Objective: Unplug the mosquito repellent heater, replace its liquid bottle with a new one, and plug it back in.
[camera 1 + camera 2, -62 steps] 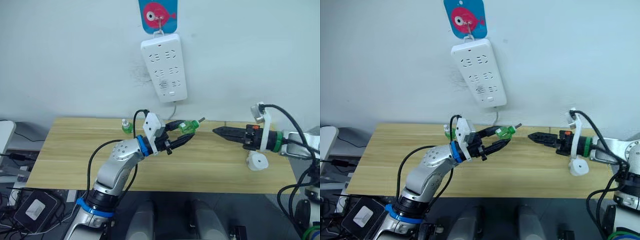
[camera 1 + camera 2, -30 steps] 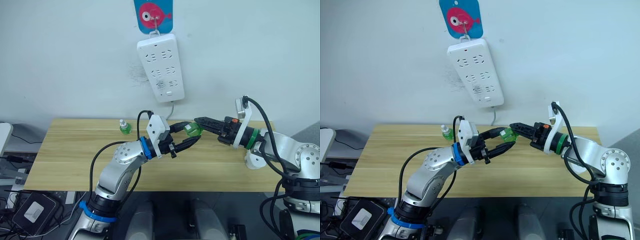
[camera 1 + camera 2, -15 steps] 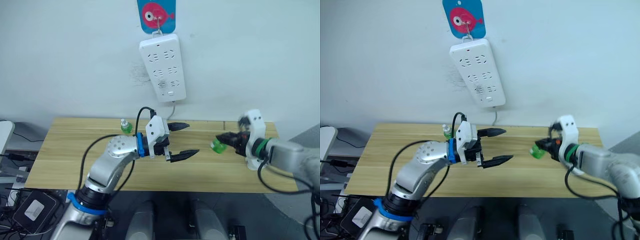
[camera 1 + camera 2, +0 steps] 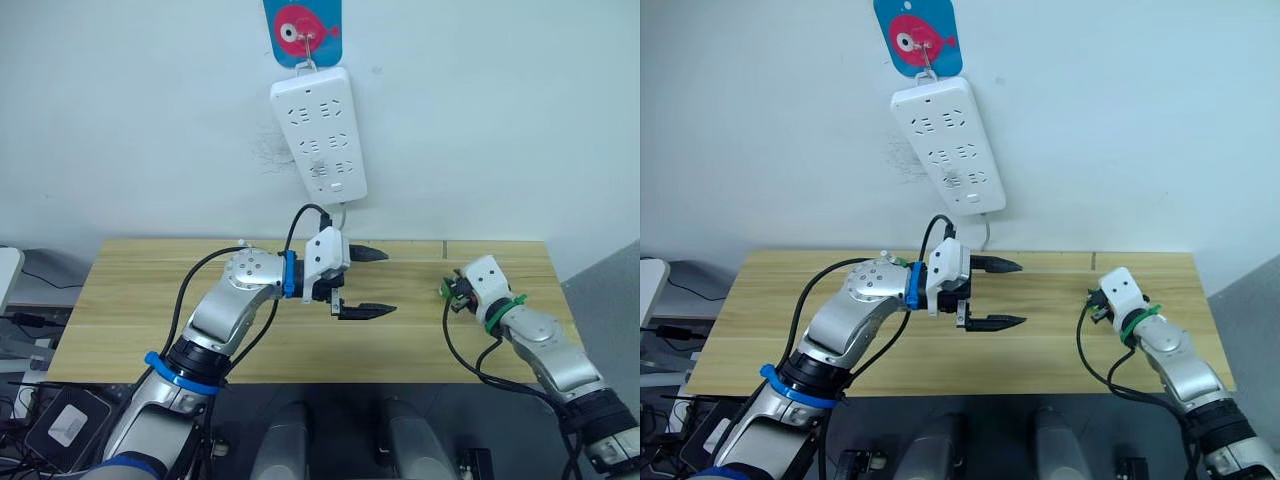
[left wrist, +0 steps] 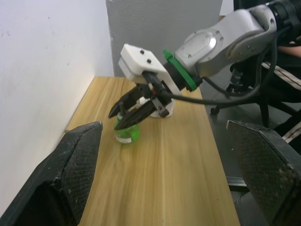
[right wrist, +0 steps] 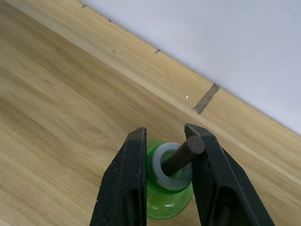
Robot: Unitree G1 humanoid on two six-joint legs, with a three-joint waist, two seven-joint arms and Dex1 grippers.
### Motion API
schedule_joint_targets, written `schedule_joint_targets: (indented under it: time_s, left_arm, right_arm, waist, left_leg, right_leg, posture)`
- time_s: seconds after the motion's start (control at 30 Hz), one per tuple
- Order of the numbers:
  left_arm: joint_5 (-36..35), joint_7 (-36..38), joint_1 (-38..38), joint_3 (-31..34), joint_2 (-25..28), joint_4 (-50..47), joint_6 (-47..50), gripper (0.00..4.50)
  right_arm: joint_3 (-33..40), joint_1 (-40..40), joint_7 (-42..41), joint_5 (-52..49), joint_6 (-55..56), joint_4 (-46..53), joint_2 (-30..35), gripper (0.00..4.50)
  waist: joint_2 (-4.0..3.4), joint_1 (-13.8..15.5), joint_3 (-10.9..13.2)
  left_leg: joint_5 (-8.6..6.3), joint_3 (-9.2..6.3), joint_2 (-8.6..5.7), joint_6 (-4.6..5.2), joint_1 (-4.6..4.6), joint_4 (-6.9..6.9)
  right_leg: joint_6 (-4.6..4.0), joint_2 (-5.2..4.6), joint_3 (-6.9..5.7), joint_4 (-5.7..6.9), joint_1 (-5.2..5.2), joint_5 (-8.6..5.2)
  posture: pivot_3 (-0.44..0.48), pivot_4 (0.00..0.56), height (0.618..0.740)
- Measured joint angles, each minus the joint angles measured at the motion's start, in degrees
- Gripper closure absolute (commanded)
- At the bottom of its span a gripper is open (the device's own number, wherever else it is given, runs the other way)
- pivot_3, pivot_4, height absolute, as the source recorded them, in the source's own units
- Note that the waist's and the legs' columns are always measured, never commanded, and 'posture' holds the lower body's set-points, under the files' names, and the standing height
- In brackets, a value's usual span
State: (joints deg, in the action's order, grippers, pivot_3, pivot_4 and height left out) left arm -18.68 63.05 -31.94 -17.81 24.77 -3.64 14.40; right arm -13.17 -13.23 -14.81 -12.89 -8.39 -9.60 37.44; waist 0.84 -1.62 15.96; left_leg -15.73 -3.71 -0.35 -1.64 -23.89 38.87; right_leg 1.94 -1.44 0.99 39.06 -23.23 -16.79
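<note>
Left wrist view: right claw (image 6: pixel 164 155) clenched on green bottle (image 6: pixel 168 200), upright at desk (image 6: pixel 56 117), white heater (image 5: pixel 165 109) just behind; left claw (image 4: pixel 362 282) released, well apart.

A long wooden surface (image 4: pixel 150 310) stands against a pale wall (image 4: pixel 120 120). On the wall above its middle hangs a long white power strip (image 4: pixel 318 134). The left tool (image 4: pixel 368 282) hovers over the middle of the surface. On the right, the right tool (image 5: pixel 123 117) grips a small green liquid bottle (image 6: pixel 168 190) standing on the surface, with a white rounded plastic heater (image 5: pixel 167 109) just behind it.
</note>
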Motion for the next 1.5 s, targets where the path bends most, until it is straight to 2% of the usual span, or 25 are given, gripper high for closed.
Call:
schedule_joint_targets:
  time_s: [0.27, 0.33, 0.37, 0.6, 0.63, 0.73, 0.83, 0.97, 1.07, 1.17, 1.33, 1.5]
  left_arm:
    - [0.8, 0.3, 0.1, 0.0, -0.2, 0.1, -1.1, 0.0]
    - [0.9, 0.2, 0.1, 0.0, -0.3, 0.1, -1.3, 0.0]
    - [1.0, 0.1, 0.2, 0.0, -0.3, 0.1, -1.3, 0.0]
    - [1.1, -1.6, 1.7, 0.9, -0.3, 0.0, -1.3, 0.0]
    - [1.1, -2.7, 2.7, 1.5, -0.4, -0.1, -1.3, 0.0]
    - [2.7, -9.9, 9.0, 5.3, -2.1, -0.3, -2.3, 0.0]
    - [7.6, -22.5, 19.6, 9.5, -6.3, 0.3, -6.6, 0.0]
    - [15.7, -40.2, 32.7, 14.4, -11.3, 3.9, -13.8, 0.0]
    - [17.8, -48.6, 36.9, 17.4, -15.3, 6.9, -15.9, 0.0]
    - [19.2, -55.1, 35.2, 19.9, -17.4, 11.2, -19.9, 0.0]
    - [19.9, -61.1, 27.4, 22.9, -17.9, 23.5, -26.2, 0.0]
    - [18.3, -61.7, 19.9, 24.7, -18.0, 36.2, -32.0, 0.0]
  right_arm:
    - [4.3, -1.6, -2.6, 5.1, 5.9, -8.4, -4.3, 3.65]
    - [5.2, -1.9, -3.3, 6.0, 6.6, -9.4, -4.8, 2.91]
    - [5.5, -2.1, -3.7, 6.0, 6.7, -9.6, -4.9, 2.68]
    - [8.3, -3.0, -7.4, 6.5, 6.6, -9.6, -5.9, 0.12]
    - [8.7, -2.8, -8.1, 6.5, 6.5, -8.3, -5.7, 0.02]
    - [9.7, -1.7, -10.0, 6.5, 4.8, -2.1, -3.7, 0.02]
    - [9.9, -2.0, -14.2, 5.5, 0.8, 6.8, -1.4, 0.02]
    - [8.1, -4.2, -23.3, -1.9, -9.1, 19.4, -0.7, 0.02]
    - [6.0, -7.1, -27.2, -5.3, -16.3, 24.5, -0.3, 0.02]
    - [1.8, -11.8, -29.4, -6.9, -24.3, 28.2, -0.9, 0.02]
    - [-3.2, -18.5, -30.1, -8.2, -32.4, 30.0, -5.9, 0.02]
    - [-6.0, -23.0, -28.8, -8.0, -36.3, 30.9, -10.2, 0.02]
  waist:
    - [0.0, 0.0, 0.0]
    - [0.0, 0.0, 0.0]
    - [0.0, 0.0, 0.0]
    - [-0.01, 0.0, 0.0]
    - [-0.01, -0.1, 0.0]
    - [-0.02, -0.2, 0.0]
    - [-0.05, -0.3, 0.0]
    - [-0.04, -0.2, 0.0]
    - [0.06, 0.5, 0.1]
    - [0.2, 1.8, 0.3]
    - [0.41, 2.1, 0.6]
    - [0.53, 2.1, 1.2]
  left_leg:
    - [-0.1, 0.02, -0.01, 0.17, 0.03, 0.04]
    - [-0.09, 0.0, -0.01, 0.16, 0.02, 0.04]
    - [-0.09, 0.0, -0.01, 0.16, 0.02, 0.04]
    - [-0.1, 0.0, -0.01, 0.17, 0.03, 0.04]
    - [-0.1, 0.0, 0.0, 0.18, 0.04, 0.04]
    - [-0.12, 0.02, 0.01, 0.2, 0.08, 0.02]
    - [-0.12, -0.04, 0.03, 0.21, 0.08, 0.02]
    - [-0.12, -0.12, 0.05, 0.22, 0.09, 0.0]
    - [-0.12, -0.19, -0.03, 0.21, 0.05, 0.01]
    - [-0.12, -0.22, -0.07, 0.21, 0.03, 0.03]
    - [-0.12, -0.23, -0.07, 0.21, 0.03, 0.01]
    - [-0.12, -0.28, -0.08, 0.21, 0.02, -0.01]
  right_leg:
    - [-0.01, -0.01, 0.0, 0.05, 0.01, 0.01]
    - [-0.01, -0.01, 0.0, 0.06, 0.01, 0.01]
    - [-0.01, -0.02, 0.0, 0.06, 0.01, 0.01]
    - [-0.02, -0.03, 0.01, 0.1, 0.01, 0.01]
    - [-0.02, -0.04, 0.01, 0.1, 0.01, 0.01]
    - [-0.02, -0.08, 0.03, 0.11, 0.01, 0.01]
    - [-0.02, -0.1, 0.0, 0.11, 0.01, 0.01]
    - [-0.02, -0.1, -0.02, 0.1, 0.06, 0.01]
    - [-0.02, -0.19, -0.11, 0.03, 0.08, 0.01]
    - [-0.11, -0.22, -0.15, 0.01, 0.1, 0.06]
    - [-0.14, -0.23, -0.22, 0.02, 0.05, 0.09]
    - [-0.14, -0.27, -0.33, 0.03, 0.03, 0.09]
  posture:
    - [0.038, 0.273, 0.74]
    - [0.038, 0.273, 0.74]
    - [0.042, 0.275, 0.74]
    - [0.032, 0.281, 0.74]
    - [0.03, 0.283, 0.74]
    - [0.017, 0.294, 0.74]
    - [0.017, 0.298, 0.74]
    - [0.042, 0.312, 0.74]
    - [0.074, 0.327, 0.74]
    - [0.085, 0.334, 0.74]
    - [0.104, 0.358, 0.74]
    - [0.099, 0.377, 0.74]
